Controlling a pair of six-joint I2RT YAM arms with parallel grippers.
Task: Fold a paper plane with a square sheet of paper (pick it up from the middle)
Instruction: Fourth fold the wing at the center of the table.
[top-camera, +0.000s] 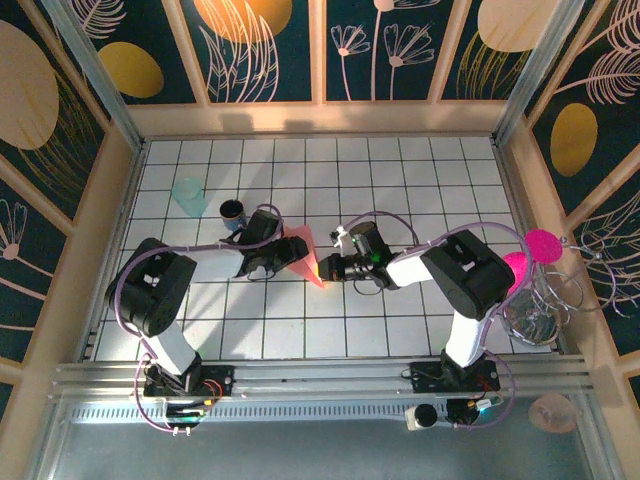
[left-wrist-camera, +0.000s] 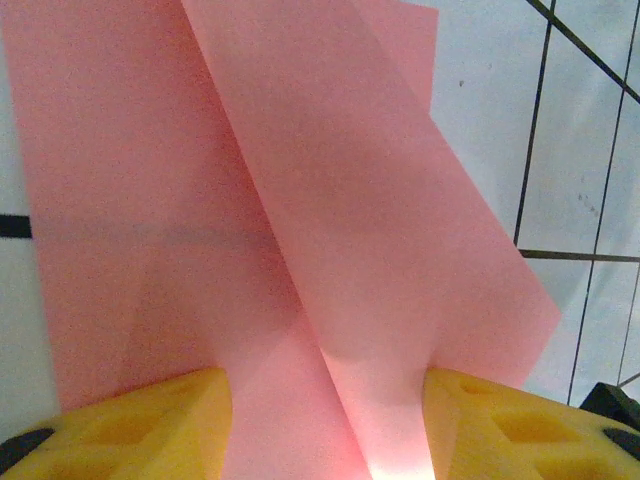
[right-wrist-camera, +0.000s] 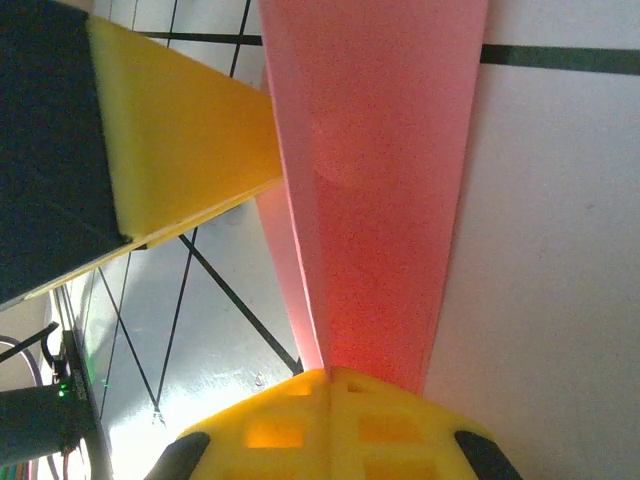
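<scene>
The folding is going on in the middle of the tiled surface (top-camera: 420, 170), where the two arms are meeting nose to nose over the paper plane (top-camera: 306, 257). From above it is already reading as a narrow salmon-pink wedge, tapering toward the near edge. The right tool (right-wrist-camera: 328, 378) is pinching it: its yellow fingers are pressed together, with a long creased strip of the paper running out from between them. The left tool (left-wrist-camera: 322, 378) is standing roughly half open, its two fingers (left-wrist-camera: 140, 425) straddling a raised fold while layered flaps are fanning away ahead. The paper is brushing the inner faces of those fingers, but nothing looks clamped there. Judging by the slim shape and the centre crease, this seems to be a late step: one arm is anchoring the body while the other is lining up on a wing flap. The next move probably calls for the left tool to close on that flap, or press it flat along the crease. It should do so gently, so the thin paper is neither tearing nor sliding out of the right tool's pinch.
</scene>
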